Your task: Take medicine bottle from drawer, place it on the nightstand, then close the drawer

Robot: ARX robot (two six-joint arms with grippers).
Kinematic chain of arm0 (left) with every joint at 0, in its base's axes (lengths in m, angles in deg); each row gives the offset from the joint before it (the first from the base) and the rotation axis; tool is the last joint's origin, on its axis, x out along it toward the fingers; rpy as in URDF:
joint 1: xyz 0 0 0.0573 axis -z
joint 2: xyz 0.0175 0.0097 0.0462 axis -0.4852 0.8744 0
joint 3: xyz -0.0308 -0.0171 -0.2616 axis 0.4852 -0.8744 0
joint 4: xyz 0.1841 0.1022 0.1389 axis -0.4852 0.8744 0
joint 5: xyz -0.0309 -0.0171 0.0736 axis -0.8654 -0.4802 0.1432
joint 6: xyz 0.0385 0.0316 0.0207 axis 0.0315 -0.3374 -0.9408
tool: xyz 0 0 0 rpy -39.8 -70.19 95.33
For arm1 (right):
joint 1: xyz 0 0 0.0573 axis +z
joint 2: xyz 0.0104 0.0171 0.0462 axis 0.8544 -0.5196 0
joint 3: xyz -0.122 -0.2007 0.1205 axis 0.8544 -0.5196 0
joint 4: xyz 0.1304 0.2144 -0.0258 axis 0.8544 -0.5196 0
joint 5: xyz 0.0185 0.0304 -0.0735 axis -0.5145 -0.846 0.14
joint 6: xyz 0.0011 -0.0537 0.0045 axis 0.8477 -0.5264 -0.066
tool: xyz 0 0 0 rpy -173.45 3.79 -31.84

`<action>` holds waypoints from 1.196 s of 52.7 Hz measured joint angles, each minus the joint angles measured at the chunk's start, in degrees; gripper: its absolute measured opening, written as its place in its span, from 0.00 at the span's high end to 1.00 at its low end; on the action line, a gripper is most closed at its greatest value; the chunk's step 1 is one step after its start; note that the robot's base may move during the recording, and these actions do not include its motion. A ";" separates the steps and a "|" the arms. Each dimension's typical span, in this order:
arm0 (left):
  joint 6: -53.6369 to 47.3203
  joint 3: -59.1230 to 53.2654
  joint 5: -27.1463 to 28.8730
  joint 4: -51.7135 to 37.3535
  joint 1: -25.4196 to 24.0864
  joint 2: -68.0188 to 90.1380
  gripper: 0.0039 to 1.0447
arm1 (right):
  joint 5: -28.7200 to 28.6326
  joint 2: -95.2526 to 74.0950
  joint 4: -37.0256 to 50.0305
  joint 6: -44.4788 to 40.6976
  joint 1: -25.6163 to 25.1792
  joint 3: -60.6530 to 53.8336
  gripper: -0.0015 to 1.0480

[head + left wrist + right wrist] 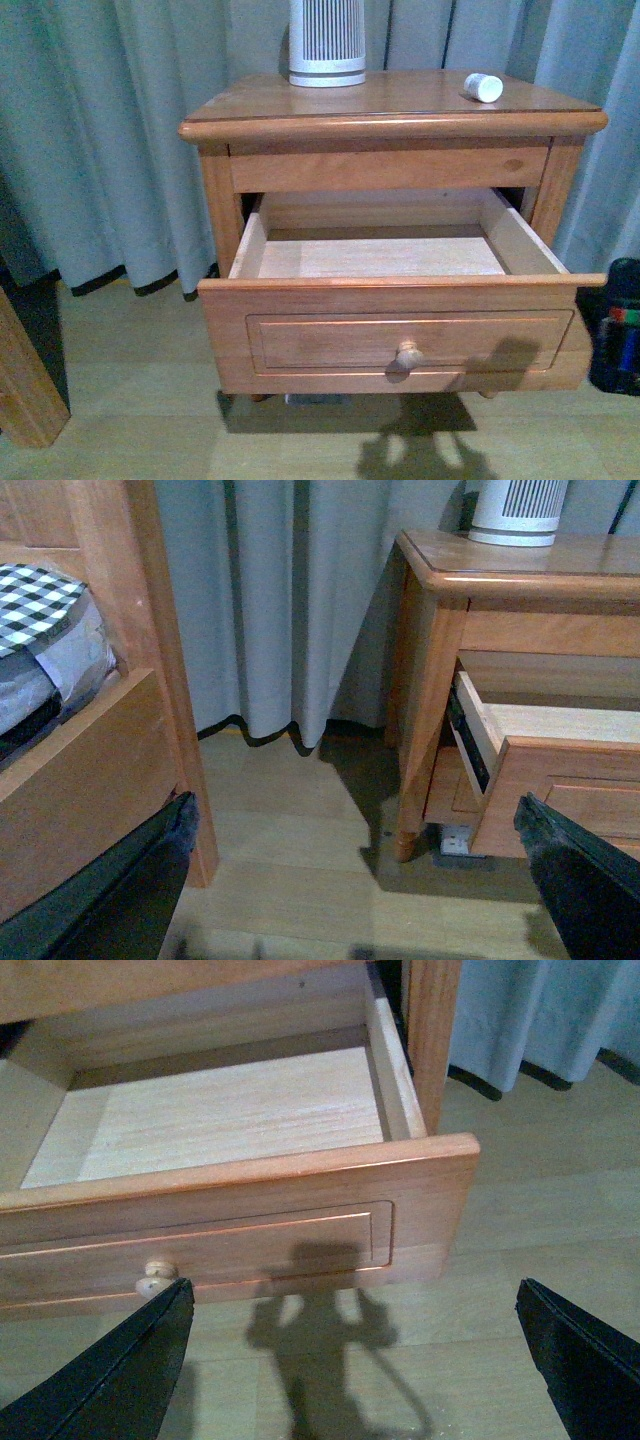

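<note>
With the tiny white plastic medicine bottle (484,87) lying on the glossy orange-brown nightstand (400,125), we face closing the empty wooden drawer (400,335); both grippers (350,1360) (350,880) hang spread, so next: push its front.

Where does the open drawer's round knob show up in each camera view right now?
Front view: knob low on the drawer front, right of centre.
Left wrist view: not in it; only the drawer's corner shows.
Right wrist view: knob beside a dark fingertip.
Shared landmark: the drawer front's top edge.
</note>
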 joint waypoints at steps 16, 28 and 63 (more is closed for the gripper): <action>0.00 -0.02 0.00 0.00 0.00 0.00 0.06 | -0.28 -23.50 11.61 -1.27 -0.76 11.45 0.07; -0.02 -0.02 0.00 0.00 0.00 0.00 0.06 | -0.83 -33.59 10.23 -4.57 -2.97 24.24 0.07; 0.00 -0.02 0.00 0.00 0.00 0.00 0.06 | -2.99 -55.54 -16.85 -8.17 -9.35 67.84 0.07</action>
